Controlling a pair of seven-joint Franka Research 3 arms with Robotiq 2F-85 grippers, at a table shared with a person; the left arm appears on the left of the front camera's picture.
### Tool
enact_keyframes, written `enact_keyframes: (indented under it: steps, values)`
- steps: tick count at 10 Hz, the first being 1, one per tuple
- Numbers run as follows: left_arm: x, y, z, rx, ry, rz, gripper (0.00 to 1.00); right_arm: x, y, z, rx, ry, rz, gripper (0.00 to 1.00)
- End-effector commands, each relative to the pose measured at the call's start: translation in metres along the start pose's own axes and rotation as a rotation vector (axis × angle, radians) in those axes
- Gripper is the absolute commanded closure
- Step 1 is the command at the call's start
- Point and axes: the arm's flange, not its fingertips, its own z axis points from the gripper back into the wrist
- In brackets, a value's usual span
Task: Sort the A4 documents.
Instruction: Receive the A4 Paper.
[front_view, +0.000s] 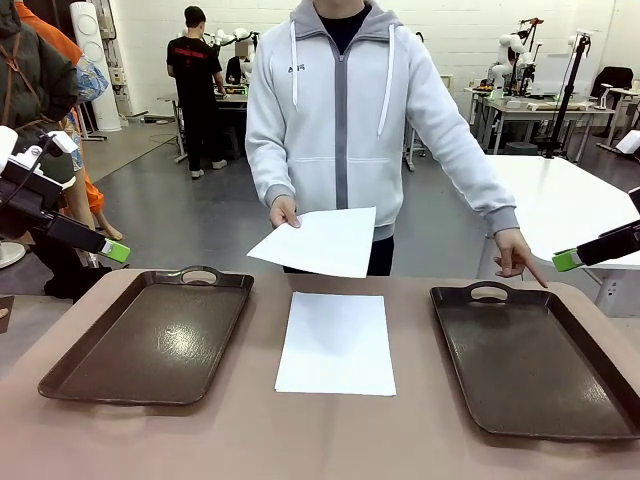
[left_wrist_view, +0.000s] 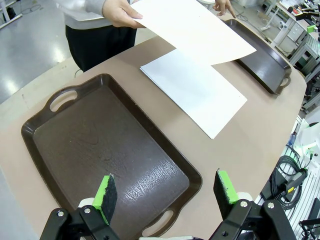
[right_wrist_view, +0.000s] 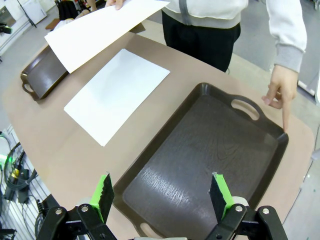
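Front view: we judge the person holds out one sheet (front_view: 322, 240) and points at the right tray (front_view: 530, 370) as its destination; both our jaws gape, empty.

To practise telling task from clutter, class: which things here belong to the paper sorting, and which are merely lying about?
Job: held sheet in the person's hand; flat sheet on the tan table between the trays; left tray and right tray, both empty; left gripper and right gripper, both open.
Lying about: cables beside the table; white table behind the person.
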Motion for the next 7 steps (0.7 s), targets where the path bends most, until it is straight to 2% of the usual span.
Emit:
enact_keyframes:
  steps: [1,5,7]
  values:
    - [-0.001,0.003,-0.001,-0.010,-0.009,-0.003,0.00,0.000,0.000,-0.001,0.008,-0.001,0.000,0.00]
    - [-0.001,0.003,-0.001,-0.010,-0.009,-0.003,0.00,0.000,0.000,0.000,0.000,0.000,0.000,0.00]
    - [-0.001,0.003,-0.001,-0.010,-0.009,-0.003,0.00,0.010,-0.018,-0.032,0.130,0.032,-0.136,0.00]
